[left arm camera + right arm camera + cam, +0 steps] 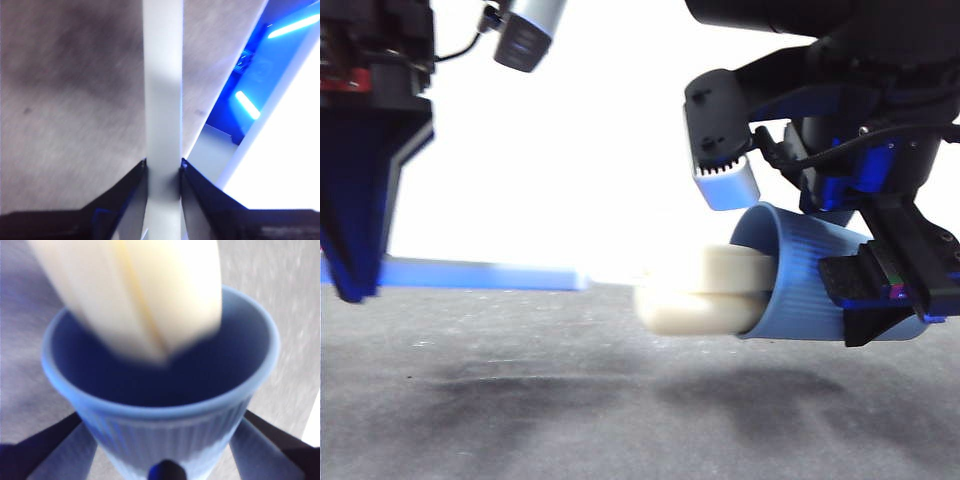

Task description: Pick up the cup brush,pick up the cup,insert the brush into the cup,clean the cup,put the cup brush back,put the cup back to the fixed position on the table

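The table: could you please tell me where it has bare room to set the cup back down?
The table looks bare across the foreground, between the left end effector and the tilted cup, and also beneath that cup. It is crowded above, where the right end effector holds the cup with the cup brush in its mouth.

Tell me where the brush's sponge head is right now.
The sponge head sits partly inside the mouth of the tipped blue cup, held above the table on the front view's right.
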